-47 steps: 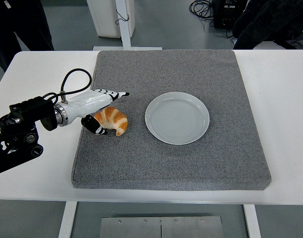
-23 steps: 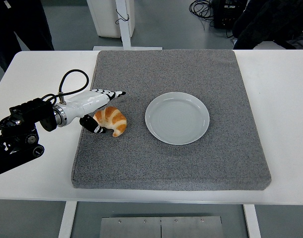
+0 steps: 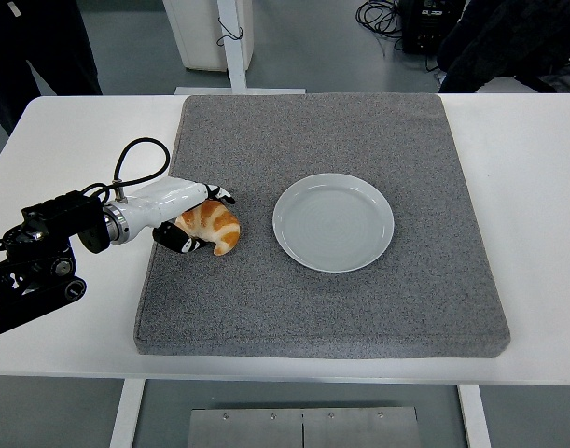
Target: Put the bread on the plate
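Note:
A golden croissant (image 3: 219,229) lies on the left part of the grey mat (image 3: 359,317). My left hand (image 3: 208,222), white with black fingertips, comes in from the left and is curled around it. The fingers (image 3: 224,196) press on its upper left side and the thumb (image 3: 184,243) hooks under its near side. The bread still rests on the mat. A pale round plate (image 3: 333,222) with nothing on it sits at the mat's middle, a short gap to the right of the croissant. The right arm does not show.
The mat covers most of the white table (image 3: 536,187). A black cable (image 3: 135,154) loops up from my left wrist. A person in dark clothes (image 3: 42,47) stands at the top left; a white column (image 3: 210,33) and dark gear (image 3: 508,42) are behind the table.
My left hand's fingers, stretched out above the croissant before, have curled down onto it. The hand sank slightly toward the mat. The croissant and plate stayed in place.

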Controlling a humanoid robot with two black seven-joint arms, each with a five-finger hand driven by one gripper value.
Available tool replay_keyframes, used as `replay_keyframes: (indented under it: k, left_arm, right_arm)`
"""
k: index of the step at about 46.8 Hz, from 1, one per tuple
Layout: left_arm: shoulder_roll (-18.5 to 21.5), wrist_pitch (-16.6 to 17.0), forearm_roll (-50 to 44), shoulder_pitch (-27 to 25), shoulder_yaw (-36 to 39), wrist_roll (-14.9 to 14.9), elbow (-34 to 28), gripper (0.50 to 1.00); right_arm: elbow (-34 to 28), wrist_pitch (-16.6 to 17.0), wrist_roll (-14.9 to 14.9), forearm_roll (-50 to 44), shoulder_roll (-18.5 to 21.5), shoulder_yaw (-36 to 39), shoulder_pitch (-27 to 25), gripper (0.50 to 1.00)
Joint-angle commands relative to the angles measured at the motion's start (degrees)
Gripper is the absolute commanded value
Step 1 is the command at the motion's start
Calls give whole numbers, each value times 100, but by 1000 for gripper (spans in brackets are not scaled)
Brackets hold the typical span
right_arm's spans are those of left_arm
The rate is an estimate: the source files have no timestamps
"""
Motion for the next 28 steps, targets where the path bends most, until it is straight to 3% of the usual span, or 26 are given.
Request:
replay_keyframes:
  k: [1, 4, 9, 10, 28]
  left_arm:
    - [-12, 0, 0, 10, 0, 1, -1, 752]
    - [-12, 0, 0, 18, 0, 1, -1, 713]
    - [-20, 0, 0, 27, 0, 1, -1, 512]
    - [-12, 0, -9, 27, 0, 1, -1, 500]
    - [322, -17, -114, -403, -115, -271, -27, 500]
  right_arm:
    - [0, 0, -8, 1, 0, 1, 0, 1000]
    - [0, 0, 1, 1, 0, 1, 0, 1000]
    - [0, 0, 1, 1, 0, 1, 0, 1000]
    - [0, 0, 1, 1, 0, 1, 0, 1000]
    - [0, 0, 1, 1, 0, 1, 0, 1000]
